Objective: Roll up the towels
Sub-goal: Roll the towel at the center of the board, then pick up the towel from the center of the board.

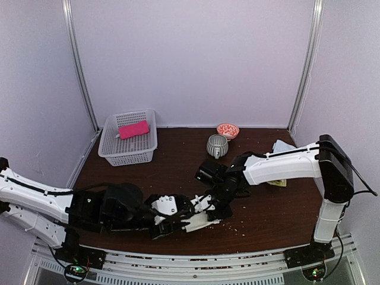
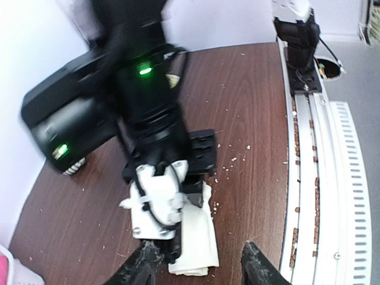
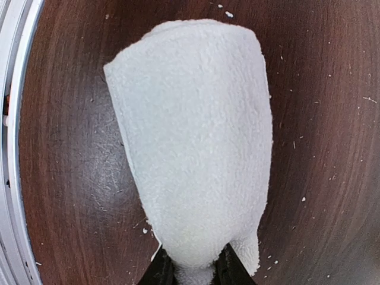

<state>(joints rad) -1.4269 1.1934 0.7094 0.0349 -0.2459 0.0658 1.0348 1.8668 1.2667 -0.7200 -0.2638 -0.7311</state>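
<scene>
Two hands near front edge of table (image 1: 261, 228): right hand (image 3: 193, 268) tight on cream towel (image 3: 190, 130), left hand (image 2: 199, 267) agape.

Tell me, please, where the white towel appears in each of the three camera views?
Top external: the white towel lies low in the centre, where the two arms meet.
Left wrist: lower centre, partly under the right gripper.
Right wrist: it fills the middle, its near end pinched at the bottom edge.
Shared landmark: the right gripper shut on the towel's end, above the dark, crumb-speckled table.
</scene>
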